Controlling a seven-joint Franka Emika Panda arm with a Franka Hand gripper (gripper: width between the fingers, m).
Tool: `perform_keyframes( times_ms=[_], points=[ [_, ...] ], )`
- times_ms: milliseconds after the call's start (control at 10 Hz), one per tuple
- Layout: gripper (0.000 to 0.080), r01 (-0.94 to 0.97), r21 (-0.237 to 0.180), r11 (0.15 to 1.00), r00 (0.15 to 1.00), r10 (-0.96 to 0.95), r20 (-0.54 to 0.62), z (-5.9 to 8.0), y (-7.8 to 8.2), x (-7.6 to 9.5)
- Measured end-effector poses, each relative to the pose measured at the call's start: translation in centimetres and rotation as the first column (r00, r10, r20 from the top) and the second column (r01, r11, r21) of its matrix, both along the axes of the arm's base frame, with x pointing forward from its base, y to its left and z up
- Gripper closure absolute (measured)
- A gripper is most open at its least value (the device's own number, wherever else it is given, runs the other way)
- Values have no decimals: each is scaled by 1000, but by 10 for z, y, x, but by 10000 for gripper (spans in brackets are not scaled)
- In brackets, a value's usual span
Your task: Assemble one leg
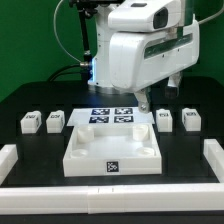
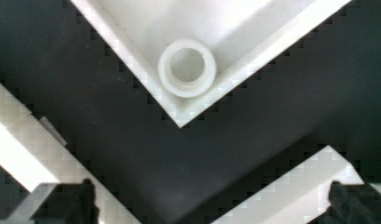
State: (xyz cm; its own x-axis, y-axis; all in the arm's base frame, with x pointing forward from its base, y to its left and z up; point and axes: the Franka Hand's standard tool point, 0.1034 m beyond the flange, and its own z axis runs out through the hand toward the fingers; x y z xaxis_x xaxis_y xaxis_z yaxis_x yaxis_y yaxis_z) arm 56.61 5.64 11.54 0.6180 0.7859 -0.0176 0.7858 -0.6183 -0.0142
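The white square tabletop lies at the front middle of the black table. Short white legs lie in pairs on either side: two on the exterior view's left and two on its right. My gripper hangs above the tabletop's front right corner, apart from every leg. In the wrist view a white corner of the tabletop with a round screw hole lies below my gripper. Both dark fingertips stand wide apart with black table and white bands between them. The gripper is open and holds nothing.
The marker board lies flat just behind the tabletop. White rails line the table on the exterior view's left, right and front. White bands cross the wrist view near the fingers.
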Motion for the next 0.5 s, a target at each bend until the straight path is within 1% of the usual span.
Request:
perform_keyframes(
  times_ms=[500],
  points=[
    [150,0,0,1000,1000,0,-1,-1,0,0]
  ],
)
